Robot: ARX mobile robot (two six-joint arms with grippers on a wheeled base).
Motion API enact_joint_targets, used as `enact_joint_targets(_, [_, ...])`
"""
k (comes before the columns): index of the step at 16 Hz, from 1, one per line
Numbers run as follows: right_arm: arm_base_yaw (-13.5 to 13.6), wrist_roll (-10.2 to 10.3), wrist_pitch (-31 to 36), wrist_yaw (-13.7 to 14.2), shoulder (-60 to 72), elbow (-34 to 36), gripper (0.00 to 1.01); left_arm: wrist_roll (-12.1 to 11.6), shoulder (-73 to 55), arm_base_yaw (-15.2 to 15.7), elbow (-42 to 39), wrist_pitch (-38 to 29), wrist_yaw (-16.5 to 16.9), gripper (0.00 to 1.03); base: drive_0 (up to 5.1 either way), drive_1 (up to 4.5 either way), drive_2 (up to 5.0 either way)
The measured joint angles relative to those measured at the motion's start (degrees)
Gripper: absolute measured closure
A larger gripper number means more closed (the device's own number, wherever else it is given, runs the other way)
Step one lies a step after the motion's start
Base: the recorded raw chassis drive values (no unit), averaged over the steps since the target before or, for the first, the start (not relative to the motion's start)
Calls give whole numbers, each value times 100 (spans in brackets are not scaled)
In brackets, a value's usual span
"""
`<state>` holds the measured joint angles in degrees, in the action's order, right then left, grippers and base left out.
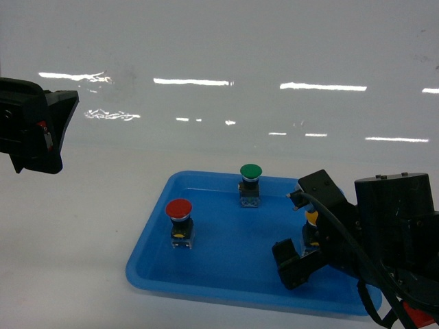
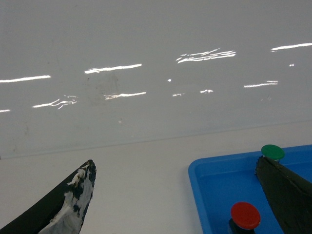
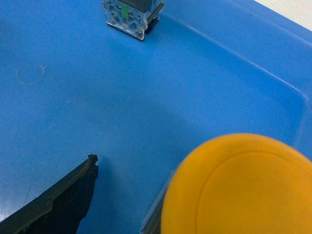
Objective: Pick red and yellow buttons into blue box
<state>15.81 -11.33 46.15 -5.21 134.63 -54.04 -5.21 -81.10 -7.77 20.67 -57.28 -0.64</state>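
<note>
The right gripper is down in the shallow blue tray, its fingers spread around the yellow button but not yet clenched, so the grasp comes next. The red button stands untouched at the tray's left. The left gripper hovers released; no blue box is visible.

Red-capped button stands upright near the shallow blue tray's left edge. Yellow-capped button stands upright near its right edge, largely hidden in the head view.
</note>
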Motion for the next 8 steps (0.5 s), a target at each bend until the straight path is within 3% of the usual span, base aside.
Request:
enact_joint_targets(3, [33,-66,79,-59,2,-11,3,2,0,0,0,-2,0,5,0,0,0])
enact_joint_targets(4, [33,-76,87,-63,2,-11,8,0,0,0,0,-2,0,5,0,0,0])
enact_joint_targets(8, [33,-79,85,-61,2,-11,48,2,0,0,0,-2,0,5,0,0,0])
